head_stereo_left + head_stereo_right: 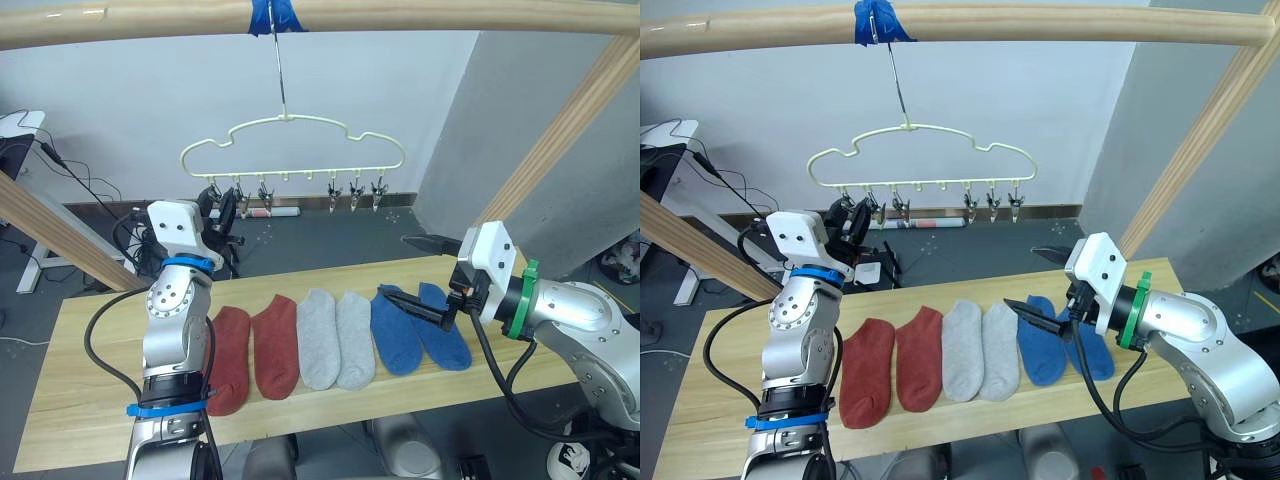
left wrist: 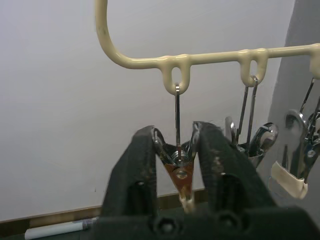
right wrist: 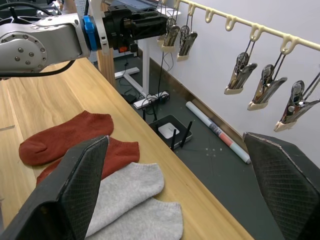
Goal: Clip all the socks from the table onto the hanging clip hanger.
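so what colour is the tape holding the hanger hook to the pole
Blue tape, clearest in the right eye view.

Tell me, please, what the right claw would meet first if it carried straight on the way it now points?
Probably nothing on the table: the open right claw points past the grey socks and table edge toward the floor beyond, below the hanger clips. Depth is uncertain.

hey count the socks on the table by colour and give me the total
Rust-red socks: 2
Light grey socks: 2
Blue socks: 2
Total: 6, all lying on the table.
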### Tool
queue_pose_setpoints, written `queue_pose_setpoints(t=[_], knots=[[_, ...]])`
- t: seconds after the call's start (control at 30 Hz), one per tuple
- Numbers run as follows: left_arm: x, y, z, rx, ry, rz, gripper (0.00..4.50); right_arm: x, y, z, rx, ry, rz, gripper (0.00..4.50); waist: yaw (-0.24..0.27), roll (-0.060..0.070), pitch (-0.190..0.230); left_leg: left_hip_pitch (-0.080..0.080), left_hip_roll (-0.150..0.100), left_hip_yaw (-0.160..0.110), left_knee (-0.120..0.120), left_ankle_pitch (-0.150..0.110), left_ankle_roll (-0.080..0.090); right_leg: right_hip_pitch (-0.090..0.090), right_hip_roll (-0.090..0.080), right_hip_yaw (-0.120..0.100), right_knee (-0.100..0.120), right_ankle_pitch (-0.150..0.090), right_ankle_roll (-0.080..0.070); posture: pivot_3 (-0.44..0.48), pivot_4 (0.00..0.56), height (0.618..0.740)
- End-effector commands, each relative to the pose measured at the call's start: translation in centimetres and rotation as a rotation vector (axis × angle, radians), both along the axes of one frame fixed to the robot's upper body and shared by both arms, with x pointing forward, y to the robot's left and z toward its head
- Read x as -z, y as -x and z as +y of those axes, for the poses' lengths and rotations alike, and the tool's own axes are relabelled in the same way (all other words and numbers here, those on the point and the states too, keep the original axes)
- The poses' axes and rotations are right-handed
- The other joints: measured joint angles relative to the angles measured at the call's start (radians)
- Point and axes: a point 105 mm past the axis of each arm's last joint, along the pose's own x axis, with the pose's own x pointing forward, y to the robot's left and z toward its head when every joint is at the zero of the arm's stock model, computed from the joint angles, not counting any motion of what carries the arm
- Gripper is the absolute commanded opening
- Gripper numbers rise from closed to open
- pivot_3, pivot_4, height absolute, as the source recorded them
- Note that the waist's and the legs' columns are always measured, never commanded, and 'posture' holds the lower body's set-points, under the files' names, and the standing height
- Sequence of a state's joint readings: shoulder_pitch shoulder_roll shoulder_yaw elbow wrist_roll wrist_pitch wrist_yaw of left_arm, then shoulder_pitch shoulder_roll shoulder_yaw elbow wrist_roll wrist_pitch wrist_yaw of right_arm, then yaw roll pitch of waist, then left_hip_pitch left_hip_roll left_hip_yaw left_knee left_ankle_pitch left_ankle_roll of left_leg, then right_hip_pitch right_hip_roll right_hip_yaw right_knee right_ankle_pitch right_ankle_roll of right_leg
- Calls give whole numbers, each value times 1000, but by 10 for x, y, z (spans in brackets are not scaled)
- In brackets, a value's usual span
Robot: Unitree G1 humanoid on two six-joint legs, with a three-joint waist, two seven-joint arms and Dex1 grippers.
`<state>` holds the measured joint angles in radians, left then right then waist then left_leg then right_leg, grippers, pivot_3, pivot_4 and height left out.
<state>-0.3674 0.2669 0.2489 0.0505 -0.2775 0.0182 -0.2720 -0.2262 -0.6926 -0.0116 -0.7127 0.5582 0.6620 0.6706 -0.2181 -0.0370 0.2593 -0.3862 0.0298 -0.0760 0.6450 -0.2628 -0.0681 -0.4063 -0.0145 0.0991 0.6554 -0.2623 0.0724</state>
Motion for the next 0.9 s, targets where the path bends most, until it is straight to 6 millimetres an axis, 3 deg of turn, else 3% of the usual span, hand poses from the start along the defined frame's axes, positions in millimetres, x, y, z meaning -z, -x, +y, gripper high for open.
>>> queue_pose_setpoints(t=[0.03,0.17,0.47,0.67,0.9], knots=[[-12,3,2,-11,-32,-48,460,-3,5,4,-18,-4,-25,4500,0,0,4,0,0,0,0,0,0,0,0,0,0,0,0,-306,281,740],[-13,5,2,-9,-53,-50,244,10,6,1,5,19,15,4500,3,0,8,0,0,0,0,0,0,0,0,0,0,0,0,-300,280,740],[-16,12,-1,32,-141,-47,244,89,-33,-57,409,174,109,4500,17,-1,23,0,0,1,0,0,0,0,-1,1,-1,0,1,-278,310,740],[-15,16,0,48,-162,-28,244,129,-50,-78,539,215,156,4500,22,1,40,0,0,0,0,0,0,-1,-1,1,-1,0,1,-259,329,740],[-15,19,1,56,-172,-11,244,161,-66,-91,633,218,224,4500,22,5,53,0,0,1,0,0,0,-1,-1,1,0,2,-1,-242,341,740]])
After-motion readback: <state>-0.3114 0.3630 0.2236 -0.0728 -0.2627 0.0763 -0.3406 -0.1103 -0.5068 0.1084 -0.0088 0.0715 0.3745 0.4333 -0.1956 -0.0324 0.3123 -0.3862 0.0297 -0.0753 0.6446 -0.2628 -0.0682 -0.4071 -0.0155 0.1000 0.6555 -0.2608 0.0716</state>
